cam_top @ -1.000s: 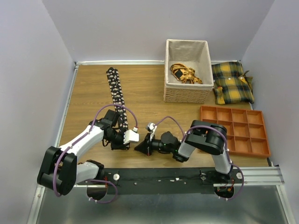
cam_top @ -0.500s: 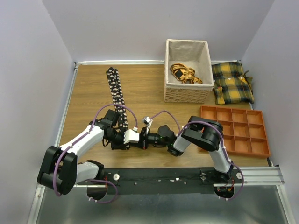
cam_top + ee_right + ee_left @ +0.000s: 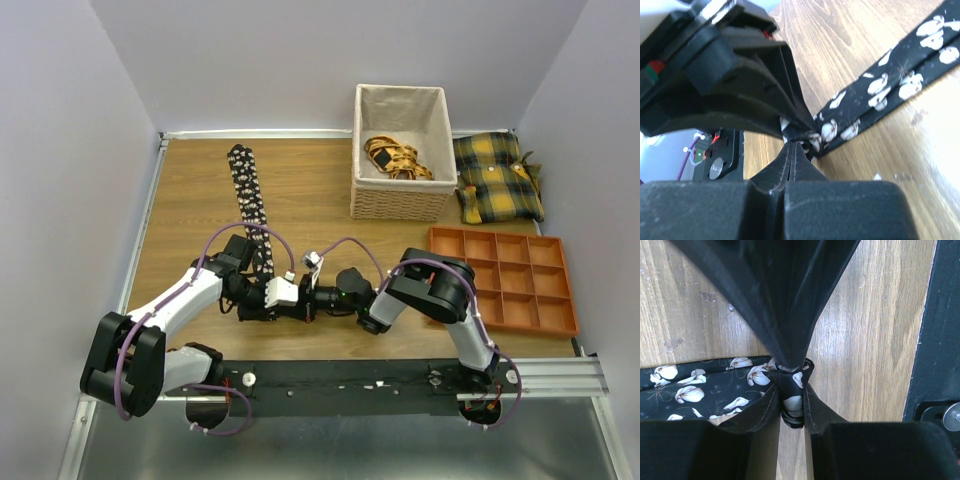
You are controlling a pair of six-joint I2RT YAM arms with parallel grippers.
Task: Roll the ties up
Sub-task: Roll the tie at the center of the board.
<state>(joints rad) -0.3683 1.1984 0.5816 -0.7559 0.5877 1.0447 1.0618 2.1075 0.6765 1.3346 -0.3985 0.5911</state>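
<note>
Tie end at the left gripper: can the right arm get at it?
Likely yes: the right gripper, jaws shut, has its tips at the tie end pinched by the left gripper; nothing between.

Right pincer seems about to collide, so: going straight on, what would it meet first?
The tie, its bunched end clamped in the left pincer; the shut right pincer looks nearly against it, though depth is unclear.

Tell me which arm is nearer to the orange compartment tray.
Right. The right arm bends its elbow beside the left edge of the orange tray; the left arm lies far to that tray's left, reaching the near end of the tie.
</note>
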